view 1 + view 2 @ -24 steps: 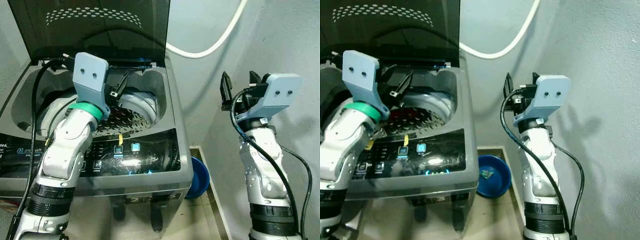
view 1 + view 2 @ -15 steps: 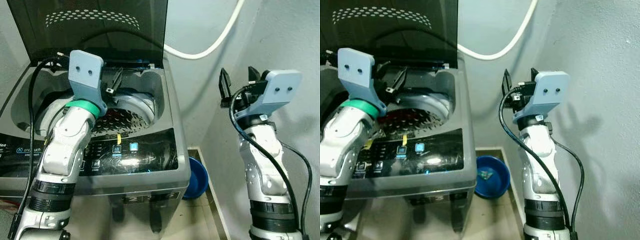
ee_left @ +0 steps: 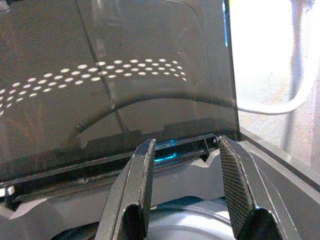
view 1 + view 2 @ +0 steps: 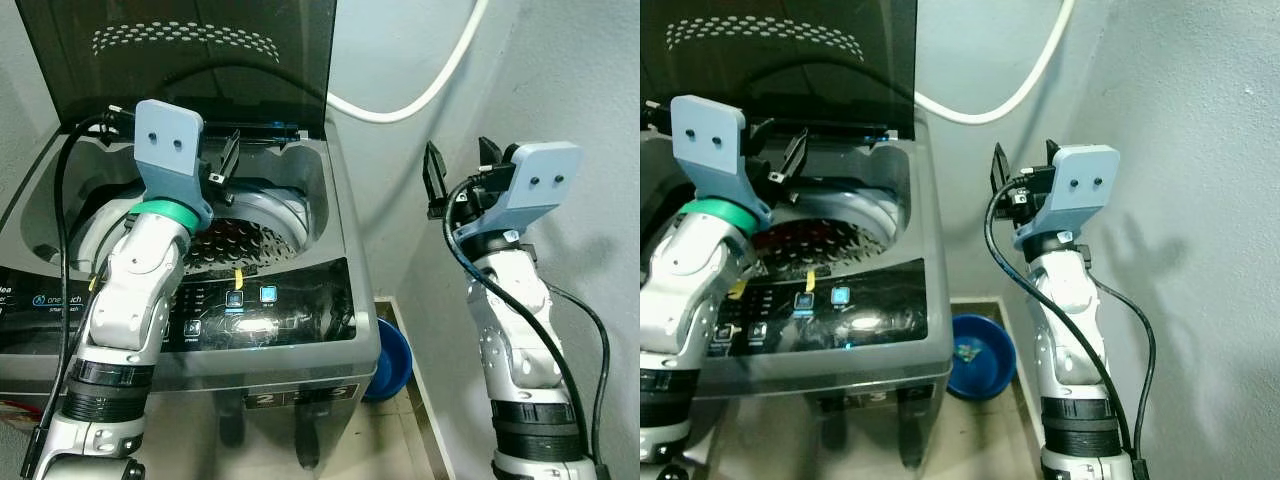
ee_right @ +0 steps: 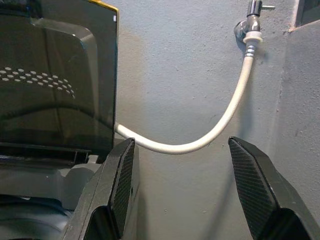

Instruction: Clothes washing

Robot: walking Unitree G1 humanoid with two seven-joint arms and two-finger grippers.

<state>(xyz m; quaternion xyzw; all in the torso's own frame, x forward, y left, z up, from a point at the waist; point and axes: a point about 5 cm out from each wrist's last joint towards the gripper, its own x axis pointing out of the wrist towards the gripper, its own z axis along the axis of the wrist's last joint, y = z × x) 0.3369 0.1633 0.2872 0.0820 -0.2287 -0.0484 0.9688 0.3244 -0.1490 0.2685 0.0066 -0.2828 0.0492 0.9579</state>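
**Open washer, both end effectors held up empty**

The washing machine point(image 4: 200, 260) stands against a grey wall point(image 4: 560, 80), its dark lid point(image 4: 190, 55) raised upright at the back. Below the lid the perforated metal drum point(image 4: 245, 235) lies open; something dark red may sit inside it, though the left arm hides too much to say whether it is clothing. The lit control panel point(image 4: 250, 310) runs along the front edge.

A white hose point(image 4: 420, 95) curves along the wall behind the machine; the right wrist view traces it up to a tap point(image 5: 254, 15). A blue basin point(image 4: 392, 358) rests on the floor between the machine and the wall.

The left end effector point(image 4: 225, 165) hovers over the drum's back rim, fingers point(image 3: 235, 185) parted a moderate way with nothing between them; its wrist view looks onto the lid and hinge.

The right end effector point(image 4: 460, 170) is raised beside the machine, apart from it, jaws spread wide and holding nothing.
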